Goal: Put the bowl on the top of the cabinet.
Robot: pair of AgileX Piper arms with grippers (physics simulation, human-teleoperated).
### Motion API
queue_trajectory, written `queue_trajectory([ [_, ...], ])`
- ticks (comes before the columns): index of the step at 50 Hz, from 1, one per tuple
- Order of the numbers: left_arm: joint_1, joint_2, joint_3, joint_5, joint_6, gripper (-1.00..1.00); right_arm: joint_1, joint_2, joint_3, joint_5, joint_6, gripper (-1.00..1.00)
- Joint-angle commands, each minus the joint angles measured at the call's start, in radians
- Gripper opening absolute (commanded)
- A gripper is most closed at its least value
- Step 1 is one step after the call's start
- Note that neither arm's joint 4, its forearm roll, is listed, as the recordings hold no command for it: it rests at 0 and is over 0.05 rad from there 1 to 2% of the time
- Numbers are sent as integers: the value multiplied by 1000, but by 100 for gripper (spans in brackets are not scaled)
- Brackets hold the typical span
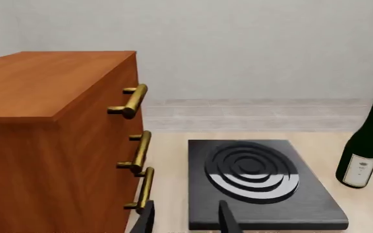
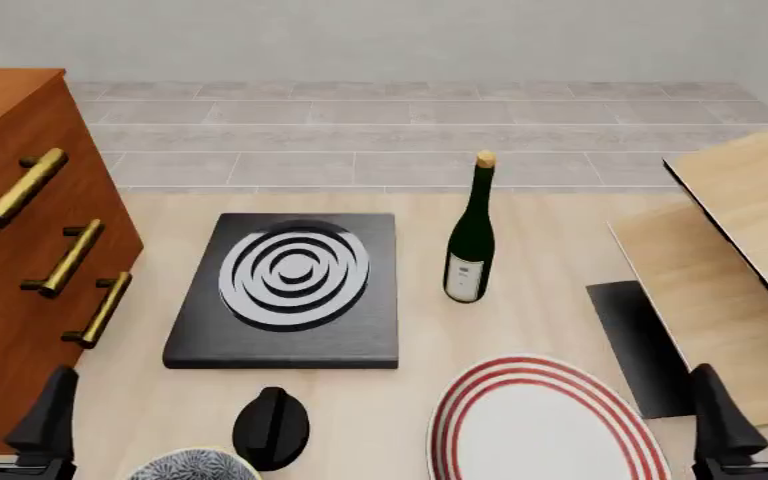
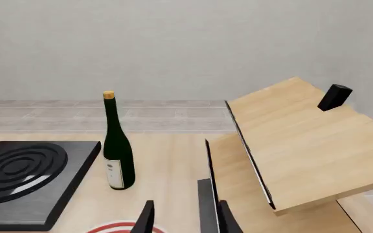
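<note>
risk here lies mostly in the reach: the bowl [image 2: 195,466] sits at the very near edge of the counter [image 2: 544,310], only its patterned rim showing at the bottom of the front view, just beside a black knobbed object [image 2: 272,427] and not far from the red-ringed plate [image 2: 544,425]. the left gripper [image 2: 11,420] hovers low by the cabinet [image 2: 11,250], its fingers apart and holding nothing; the right gripper [image 2: 751,415] is likewise open and empty near the pale wood panels [image 2: 744,230]. a careless descent could knock the black object or pinch the bowl's rim off-centre so it tips. lifting toward the cabinet top [image 1: 37,82], the bowl could catch 1 of the 3 brass handles [image 2: 17,187].
</note>
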Motion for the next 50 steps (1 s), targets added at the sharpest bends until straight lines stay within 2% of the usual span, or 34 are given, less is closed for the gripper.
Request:
queue_trajectory([
  [1,15,1,0,4,26,100,0,4,-3,-1,0,100],
  [3,-4,12,-2,17,23,100,0,4,-3,-1,0,100],
  [4,-15,-1,-2,-5,49,100,0,5,-3,-1,0,100],
  [6,1,16,-1,15,31,100,0,4,-3,-1,0,100],
  [23,20,0,-5,20,44,100,0,5,-3,-1,0,100],
  [35,-25,-1,-26,36,105,100,0,4,-3,-1,0,100],
  [50,-51,-1,-135,218,106,100,0,4,-3,-1,0,100],
])
